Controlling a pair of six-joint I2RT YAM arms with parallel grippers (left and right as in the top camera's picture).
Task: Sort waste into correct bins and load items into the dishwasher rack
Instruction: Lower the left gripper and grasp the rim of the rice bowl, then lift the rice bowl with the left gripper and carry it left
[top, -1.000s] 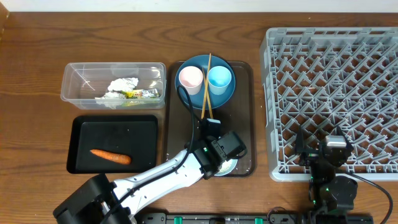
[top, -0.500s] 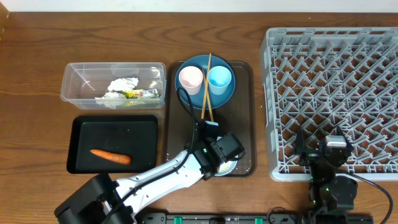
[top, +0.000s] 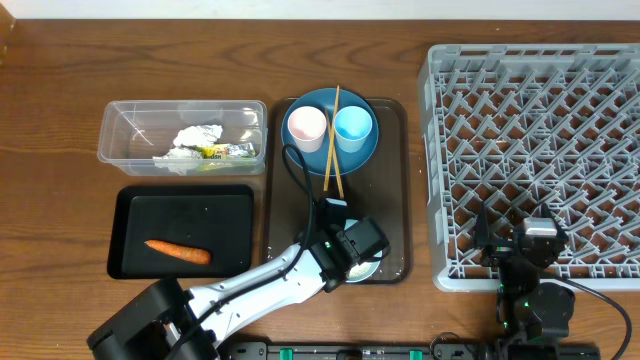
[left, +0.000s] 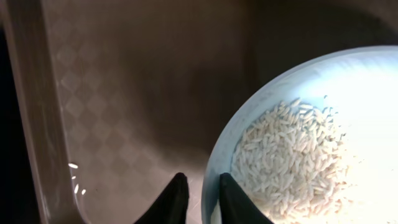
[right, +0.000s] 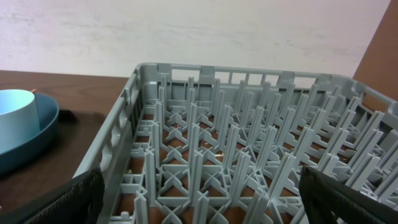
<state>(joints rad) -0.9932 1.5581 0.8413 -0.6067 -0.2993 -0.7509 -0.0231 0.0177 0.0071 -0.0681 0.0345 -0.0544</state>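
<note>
at the near end of the brown serving tray (top: 385, 200), the left tool (left: 201, 186) sits on the rim of the pale-blue bowl (left: 373, 87). one finger is outside the wall and the other inside, with barely a sliver of gap left, so it looks pinched shut on that rim. the bowl rests on the tray and spreads away to the tool's right in the wrist view. a heap of rice (left: 286, 162) lies in it just past the inner finger, and a few stray grains (left: 74, 177) lie on the tray off to the other side.

the bowl is round, so there is no long axis to line up with. what counts is that the rim runs straight through the gap between the fingers. a lift would carry the bowl by that one edge, with its weight hanging to the side, so it may tilt.

the black tray (top: 220, 220) holding the carrot (top: 178, 251) lies to the robot's left of the bowl, just beside the serving tray, and the left arm is far nearer to both. the right tool (right: 202, 199) stands wide open and empty over the near edge of the dishwasher rack (top: 433, 150), well apart from the bowl.

against the frame a second back, the left tool has slid a little toward the near edge of the bench (top: 60, 60) — nothing else has shifted.
</note>
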